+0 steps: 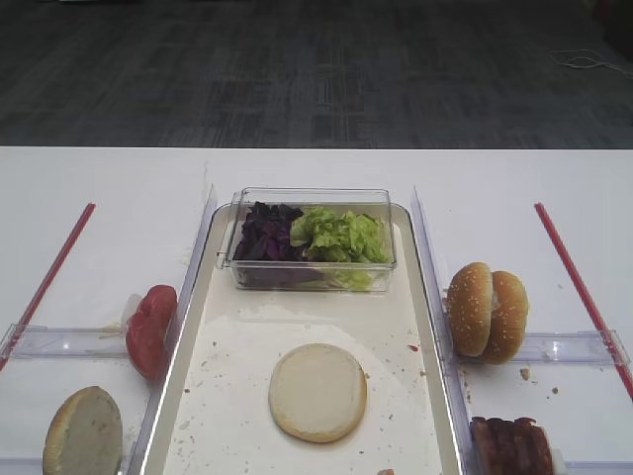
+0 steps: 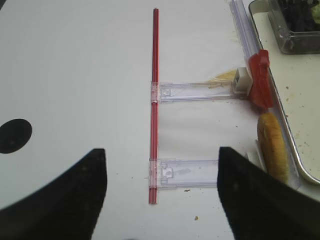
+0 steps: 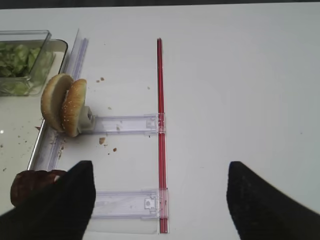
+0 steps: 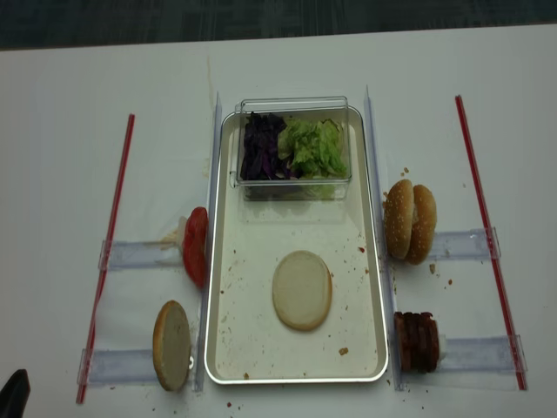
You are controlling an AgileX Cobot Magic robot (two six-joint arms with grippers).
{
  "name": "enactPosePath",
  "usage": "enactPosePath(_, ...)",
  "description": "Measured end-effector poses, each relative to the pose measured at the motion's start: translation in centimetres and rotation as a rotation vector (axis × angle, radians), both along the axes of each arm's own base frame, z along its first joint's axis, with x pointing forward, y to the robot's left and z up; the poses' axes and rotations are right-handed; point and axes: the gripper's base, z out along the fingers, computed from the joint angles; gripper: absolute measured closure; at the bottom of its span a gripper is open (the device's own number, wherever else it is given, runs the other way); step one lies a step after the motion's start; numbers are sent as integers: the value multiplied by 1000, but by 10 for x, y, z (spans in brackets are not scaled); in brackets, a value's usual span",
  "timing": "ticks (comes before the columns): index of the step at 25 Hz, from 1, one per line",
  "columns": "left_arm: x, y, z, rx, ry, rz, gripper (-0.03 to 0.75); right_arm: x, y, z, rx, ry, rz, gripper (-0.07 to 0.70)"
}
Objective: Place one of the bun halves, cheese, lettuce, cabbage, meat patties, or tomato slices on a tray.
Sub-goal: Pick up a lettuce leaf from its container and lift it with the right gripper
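Lying lengthwise down the middle of the overhead frame, the one long cream-white tray with a silvery rim (image 4: 228,348) serves as the assembly surface, so the ingredients wait on clear racks at either side. One clear plastic tub (image 4: 294,105) at its upper end keeps green lettuce (image 4: 313,148) and purple cabbage (image 4: 259,146) together. One pale bun half (image 4: 302,290) lies cut-face up at lower centre of the tray; three more stand outside. Both the right gripper (image 3: 157,195) and the left gripper (image 2: 160,195) hang spread, holding nothing.
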Motion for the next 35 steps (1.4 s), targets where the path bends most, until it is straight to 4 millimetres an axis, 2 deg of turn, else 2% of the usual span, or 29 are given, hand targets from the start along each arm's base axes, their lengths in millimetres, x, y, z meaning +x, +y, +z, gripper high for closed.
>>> enactPosePath(10, 0, 0, 0, 0, 0, 0, 246, 45, 1, -6, -9, 312, 4, 52)
enactPosePath(22, 0, 0, 0, 0, 0, 0, 246, 97, 5, -32, -9, 704, 46, 52)
enactPosePath(28, 0, 0, 0, 0, 0, 0, 246, 108, 6, -41, -8, 789, 57, 52)
enactPosePath(35, 0, 0, 0, 0, 0, 0, 246, 109, 6, -41, -6, 796, 59, 52)
